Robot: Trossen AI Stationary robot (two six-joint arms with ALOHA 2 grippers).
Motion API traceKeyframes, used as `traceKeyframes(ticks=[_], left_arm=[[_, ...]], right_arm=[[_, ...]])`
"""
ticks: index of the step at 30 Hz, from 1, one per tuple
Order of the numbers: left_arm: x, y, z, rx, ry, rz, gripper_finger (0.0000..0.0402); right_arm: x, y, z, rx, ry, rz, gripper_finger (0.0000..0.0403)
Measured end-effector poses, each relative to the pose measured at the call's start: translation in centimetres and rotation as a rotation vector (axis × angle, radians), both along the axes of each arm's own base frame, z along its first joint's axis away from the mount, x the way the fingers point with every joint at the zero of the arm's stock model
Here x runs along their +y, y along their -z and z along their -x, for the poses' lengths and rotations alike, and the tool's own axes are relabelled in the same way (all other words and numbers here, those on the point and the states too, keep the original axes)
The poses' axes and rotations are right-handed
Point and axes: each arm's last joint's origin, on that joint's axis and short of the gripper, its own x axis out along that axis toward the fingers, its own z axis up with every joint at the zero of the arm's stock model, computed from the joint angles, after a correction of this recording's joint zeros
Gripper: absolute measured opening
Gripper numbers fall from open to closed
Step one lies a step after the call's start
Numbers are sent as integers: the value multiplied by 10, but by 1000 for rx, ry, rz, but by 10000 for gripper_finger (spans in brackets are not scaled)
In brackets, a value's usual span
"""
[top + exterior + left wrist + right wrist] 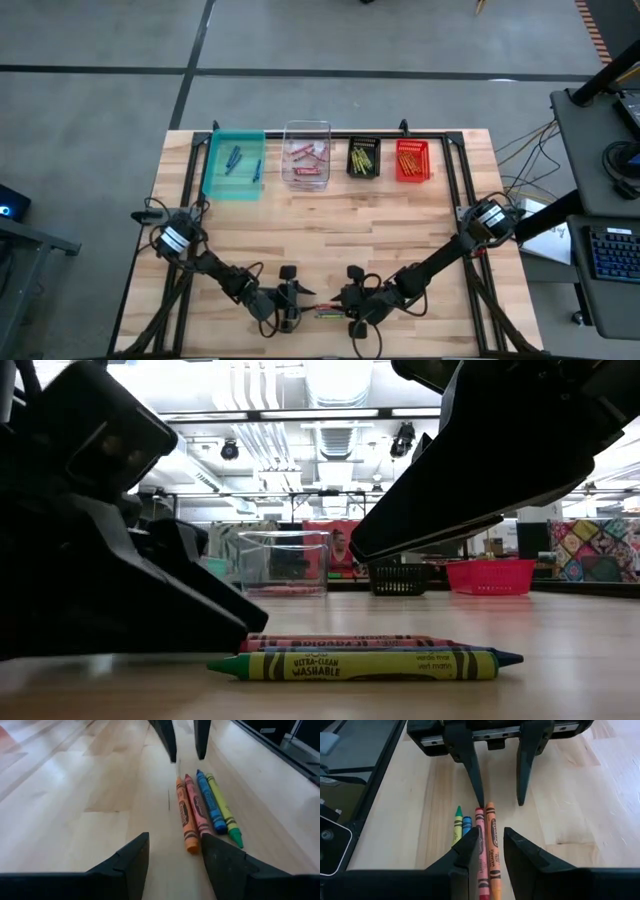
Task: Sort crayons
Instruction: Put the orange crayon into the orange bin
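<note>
Left gripper (288, 305): fingers spread and empty, low at the table's near edge; your left wrist view looks past them at the crayon tips.
Right gripper (352, 308): fingers parted, pinching nothing, facing the left one from the other end of the row. In the right wrist view the orange crayon (492, 842) runs into the gap between them.
Loose crayons (207, 807): four side by side, touching, flat on the bare wood between the two grippers. Across the row: orange, pink crayon (196, 805), blue crayon (210, 802), green crayon (222, 810).
Handling: you should expect light, stiff wax sticks in paper wrappers. They will likely roll and may snap if squeezed hard. Take one at mid-length, across its width.
Caution: neighbours touch, so a finger has no slot between them. Orange sits on an outer side, which judges easiest to reach first.
Bins: teal bin (234, 163), clear bin (306, 154), black bin (364, 158) and red bin (412, 160) line the table's far edge, each with crayons inside.
Open room: bare wood (330, 230) lies between the near edge and the bins. Mind the table's near edge just behind the row.
</note>
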Motion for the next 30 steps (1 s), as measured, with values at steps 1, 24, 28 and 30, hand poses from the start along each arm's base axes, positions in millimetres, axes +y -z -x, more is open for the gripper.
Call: traceKeyframes(ticks=[1,24,28,30], left_arm=[[0,1,0,2,-3,4,165],[7,3,-2,-3,-34,41,122],[7,3,-2,-3,-34,43,111],[7,3,-2,-3,-34,44,107]], right_arm=[[0,0,0,0,0,0,79],[7,30,-14,48,54,11,79],[8,34,-20,94,78,24,80],[6,34,-20,119,98,16,80]])
